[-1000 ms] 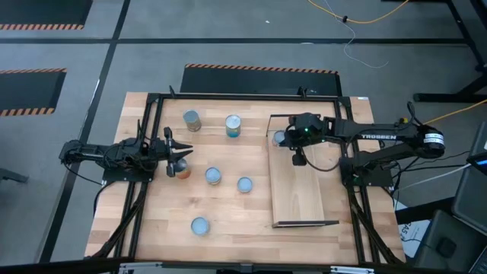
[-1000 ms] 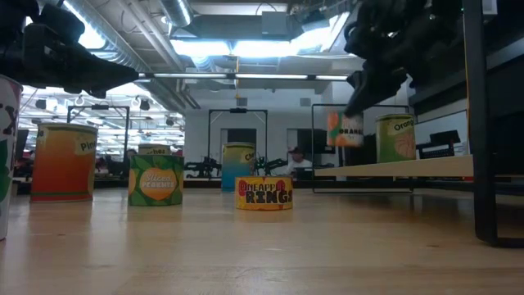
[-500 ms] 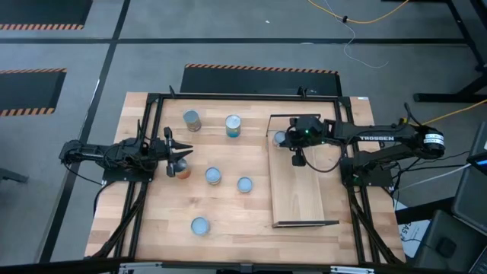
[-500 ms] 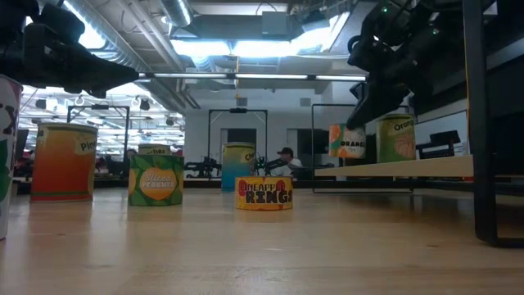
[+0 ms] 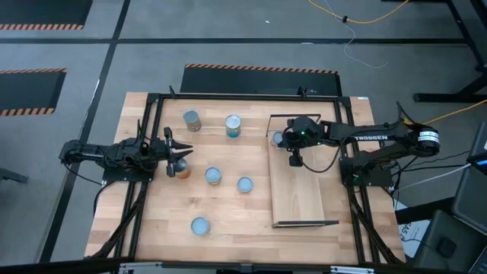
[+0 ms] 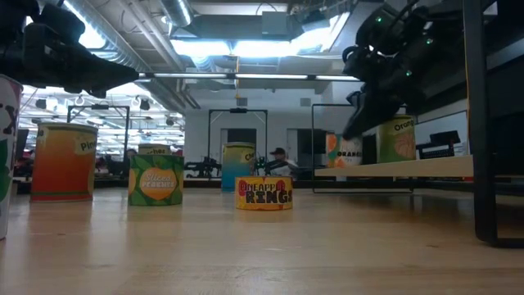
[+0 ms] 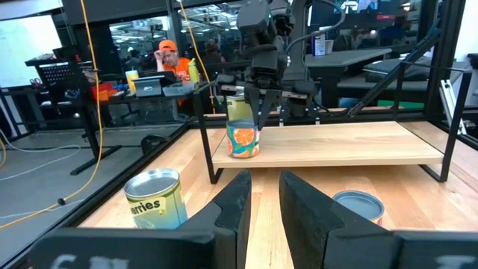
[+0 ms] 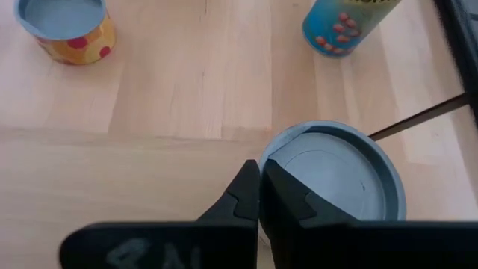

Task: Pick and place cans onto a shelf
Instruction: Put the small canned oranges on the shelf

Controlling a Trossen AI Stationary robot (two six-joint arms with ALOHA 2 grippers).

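Two grippers: the right one is on a can at the shelf; the left one waits over the table.
Right gripper [image 8: 259, 170]: above the 11 o'clock corner of the shelf [image 5: 304, 190]. Its fingers [image 8: 243, 193] are drawn tight together, pinching the rim of the orange-label can [image 7: 243, 139].
Orange-label can: upright, base on the shelf board at that corner.
Left gripper [image 5: 176, 152]: at the 9 o'clock side of the table [image 5: 228, 243], fingers parted, nothing between them.
Red can [image 5: 181, 170]: on the table just beside the left gripper, toward its 5 o'clock, outside the gap.
Other cans [image 5: 213, 176]: five stand loose on the table between the left gripper and the shelf. Two are toward 12 o'clock, two near the middle and one toward 6 o'clock.
Low view alone: a green can [image 6: 397, 138] stands on the shelf beside the orange-label one. From above, the right arm covers that spot.
Left wrist view alone: the right gripper comes down at a slant to the rim of the orange-label can. A person [image 7: 168, 58] sits in the room behind.
Right wrist view alone: the can's pale blue lid, with the closed fingertips meeting right at its edge.
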